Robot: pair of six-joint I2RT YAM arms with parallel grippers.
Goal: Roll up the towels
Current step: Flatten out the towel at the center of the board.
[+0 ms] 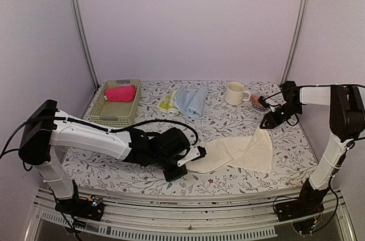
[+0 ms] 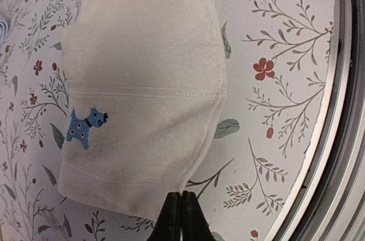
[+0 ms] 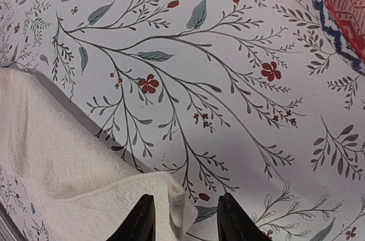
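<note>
A: Top view, quick?

B: Flat on the floral table (image 1: 228, 121), near centre-right, is the cream-white towel (image 1: 239, 152). The left gripper (image 1: 198, 154) is at its left end. The right gripper (image 1: 268, 121) is at its far right corner, where the cloth tapers up to it. The pink towel (image 1: 120, 93) sits rolled in the mesh basket (image 1: 108, 113), far left. Along the far side: yellow-green towel (image 1: 167, 103), light blue towel (image 1: 191, 101), mug (image 1: 234, 93).

A: Wrists add anything?

B: Left wrist only: a blue dog patch (image 2: 85, 127) by the hem. The fingers are pressed together at the hem's edge; cannot tell if cloth is caught. Right wrist only: fingers apart with the corner between them, and a gap shows beside one.

A: Edges, room?

B: The metal rail (image 2: 336, 110) of the near edge runs near the towel's left end, not touching. Bare tabletop separates this towel from the far row. The right wall (image 1: 342, 36) is close behind the right gripper.
</note>
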